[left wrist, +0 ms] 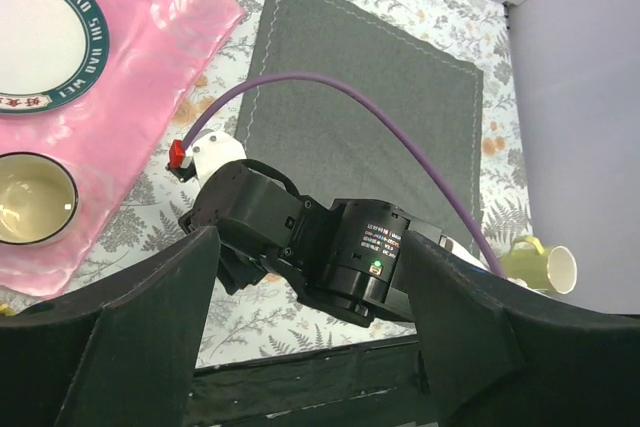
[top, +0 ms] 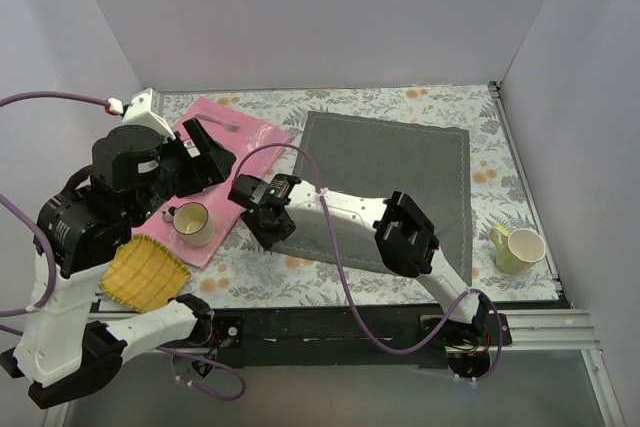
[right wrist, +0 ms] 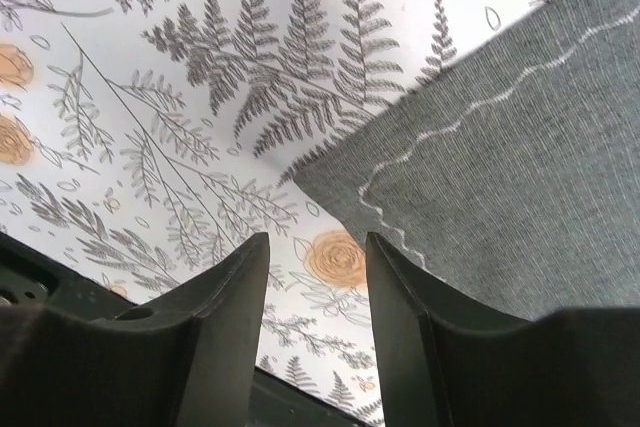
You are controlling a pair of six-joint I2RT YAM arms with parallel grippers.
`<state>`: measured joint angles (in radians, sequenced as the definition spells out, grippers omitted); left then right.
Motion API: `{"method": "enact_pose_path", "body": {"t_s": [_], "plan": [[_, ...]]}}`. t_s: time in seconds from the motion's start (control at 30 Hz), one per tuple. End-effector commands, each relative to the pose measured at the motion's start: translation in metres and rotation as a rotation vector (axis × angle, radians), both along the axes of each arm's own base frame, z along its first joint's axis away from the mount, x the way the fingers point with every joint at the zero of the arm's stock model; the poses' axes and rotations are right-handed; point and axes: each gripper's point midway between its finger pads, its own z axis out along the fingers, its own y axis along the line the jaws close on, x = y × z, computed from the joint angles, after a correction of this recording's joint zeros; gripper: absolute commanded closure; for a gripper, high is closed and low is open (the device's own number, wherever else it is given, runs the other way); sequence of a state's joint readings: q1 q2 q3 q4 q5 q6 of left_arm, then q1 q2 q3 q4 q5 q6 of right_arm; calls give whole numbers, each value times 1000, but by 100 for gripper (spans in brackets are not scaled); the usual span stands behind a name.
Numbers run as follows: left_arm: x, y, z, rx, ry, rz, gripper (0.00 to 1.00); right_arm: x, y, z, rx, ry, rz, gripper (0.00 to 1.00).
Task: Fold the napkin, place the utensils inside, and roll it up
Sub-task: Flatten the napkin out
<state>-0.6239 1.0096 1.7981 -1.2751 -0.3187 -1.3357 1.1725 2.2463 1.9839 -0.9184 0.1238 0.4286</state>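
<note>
Two grippers: right gripper (right wrist: 318,247), narrow-gapped and empty, at the napkin (right wrist: 520,167) corner by the table (top: 380,282) near edge, apparently to start the fold; left gripper (left wrist: 308,237) wide, idle.

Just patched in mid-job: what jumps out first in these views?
The dark grey napkin lies flat mid-table, and the right gripper is poised, jaws apart, just off its near-left corner. A pink placemat with a cup on it sits at left; a green mug stands far right.
</note>
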Motion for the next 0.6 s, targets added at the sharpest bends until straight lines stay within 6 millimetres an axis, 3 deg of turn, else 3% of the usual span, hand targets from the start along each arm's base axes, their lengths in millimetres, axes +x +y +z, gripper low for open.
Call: {"method": "enact_pose_path", "body": {"t_s": [0.0,0.57], "plan": [[-3,7,-1,56,-1,-7,27,-2,11,-6,5,19,-34,50],[-8,15,4,87,-17,-8,25,1,-1,-45,-108,-64,-28,48]]}}
